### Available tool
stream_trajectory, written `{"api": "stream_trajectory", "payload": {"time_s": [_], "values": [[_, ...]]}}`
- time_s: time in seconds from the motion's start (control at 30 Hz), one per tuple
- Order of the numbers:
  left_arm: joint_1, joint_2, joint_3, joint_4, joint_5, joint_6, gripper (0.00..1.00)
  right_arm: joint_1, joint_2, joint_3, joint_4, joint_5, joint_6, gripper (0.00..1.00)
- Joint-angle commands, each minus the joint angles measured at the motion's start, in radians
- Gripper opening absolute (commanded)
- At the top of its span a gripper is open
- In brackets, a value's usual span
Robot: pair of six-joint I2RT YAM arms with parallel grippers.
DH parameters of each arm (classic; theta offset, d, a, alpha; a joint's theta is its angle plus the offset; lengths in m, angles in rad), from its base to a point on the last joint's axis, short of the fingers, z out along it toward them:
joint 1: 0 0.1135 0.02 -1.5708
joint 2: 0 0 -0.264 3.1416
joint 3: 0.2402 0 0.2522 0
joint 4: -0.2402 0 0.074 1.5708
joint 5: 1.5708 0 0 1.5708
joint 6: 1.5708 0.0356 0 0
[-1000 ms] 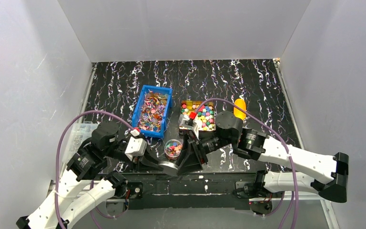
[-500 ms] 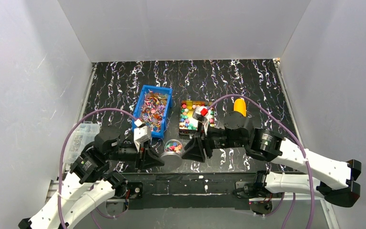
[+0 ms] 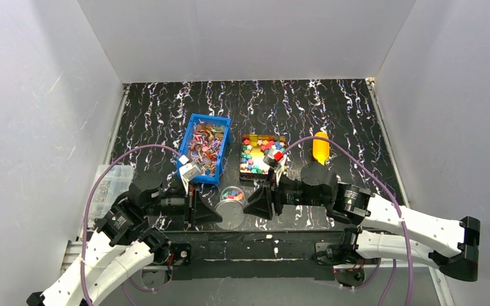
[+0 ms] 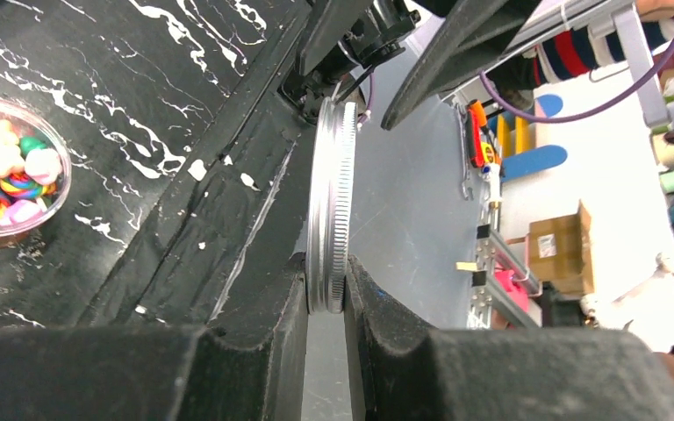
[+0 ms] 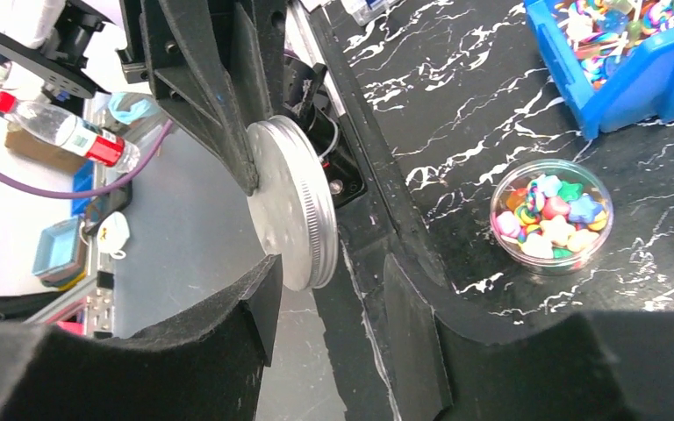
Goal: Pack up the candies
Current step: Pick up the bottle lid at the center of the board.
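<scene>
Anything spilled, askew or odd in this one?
Nothing spilled or damaged. The one oddity: the round silver metal lid is held on edge, pinched in the left gripper, apart from the small clear round jar of candies, which sits open.

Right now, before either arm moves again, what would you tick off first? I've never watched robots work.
1. Grip: the left gripper pinches the round silver metal lid by its rim: ok.
2. Handover: the right gripper has its jaws apart, with the lid just off their tips: ok.
3. The small clear round jar is upright and uncovered: ok.
4. The candies sit below the jar's rim: cannot tell.
5. Lid lined up over the jar: not ok. It is held on edge beside the jar, nearer the arm bases.
</scene>
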Motion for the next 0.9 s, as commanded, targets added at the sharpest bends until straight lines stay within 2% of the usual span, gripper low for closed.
{"api": "stream_trajectory", "payload": {"time_s": [0.0,0.4,0.6,0.87], "values": [[0.001,-0.016,-0.015,0.024,-0.019,-0.126,0.0,0.004,-0.016,-0.032,0.183,-0.031,0.072,0.55],[0.002,-0.071,-0.023,0.092,-0.018,-0.226,0.0,0.004,0.002,-0.063,0.273,-0.08,0.146,0.5],[0.002,-0.068,-0.024,0.095,-0.019,-0.23,0.0,0.004,0.008,-0.067,0.296,-0.117,0.169,0.39],[0.002,-0.069,-0.033,0.136,-0.017,-0.252,0.0,0.003,0.008,-0.08,0.321,-0.136,0.193,0.18]]}}
